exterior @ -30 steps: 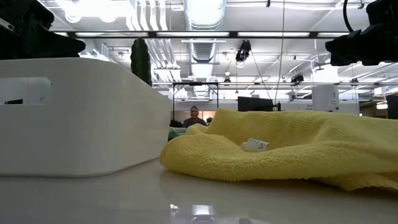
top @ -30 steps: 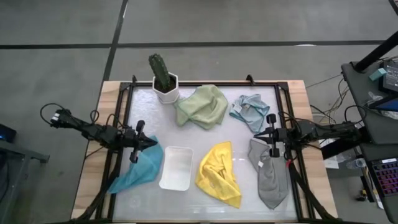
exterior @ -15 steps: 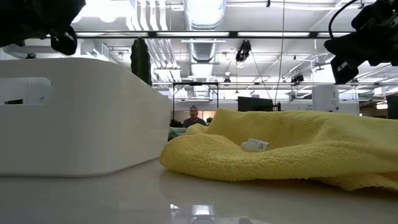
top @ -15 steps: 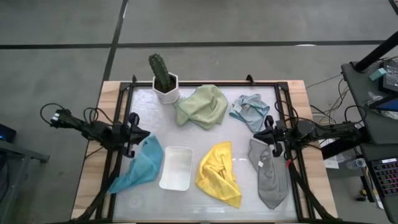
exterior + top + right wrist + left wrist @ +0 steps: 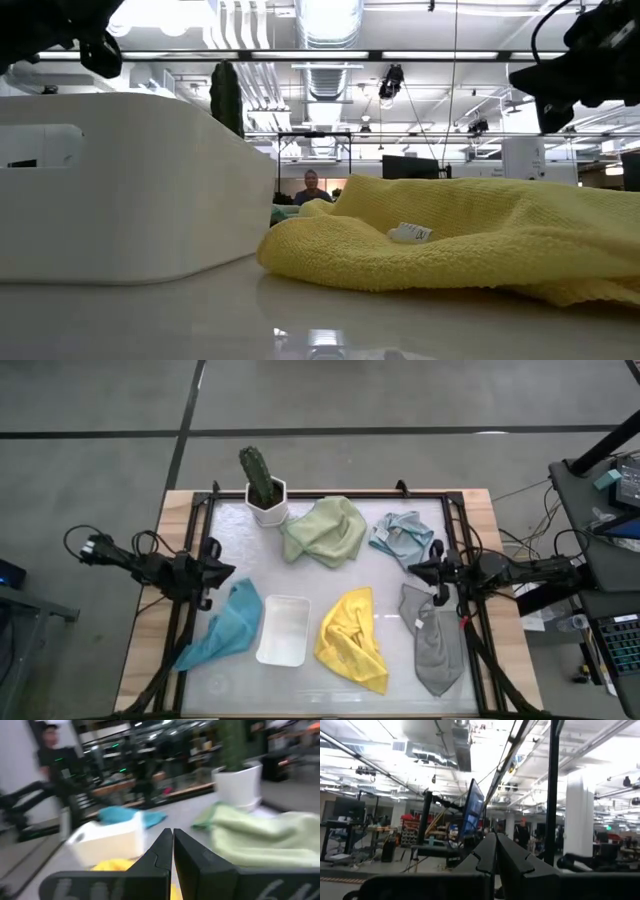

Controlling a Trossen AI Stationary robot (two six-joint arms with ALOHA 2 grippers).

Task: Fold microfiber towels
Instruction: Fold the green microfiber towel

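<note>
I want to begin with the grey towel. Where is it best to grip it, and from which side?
Probably the grey towel's upper corner nearest the right pincer, from above: it narrows to a point toward the table's front edge, so its broad upper end offers a corner.

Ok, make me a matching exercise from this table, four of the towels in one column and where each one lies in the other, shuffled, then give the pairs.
Things:
1. teal towel
2. pale green towel
3. grey towel
4. yellow towel

Places:
A. just right of the white tray
B. beside the potted cactus
C. just left of the white tray
D. under the right gripper, at the table's right edge

Pairs: 1-C, 2-B, 3-D, 4-A
</note>
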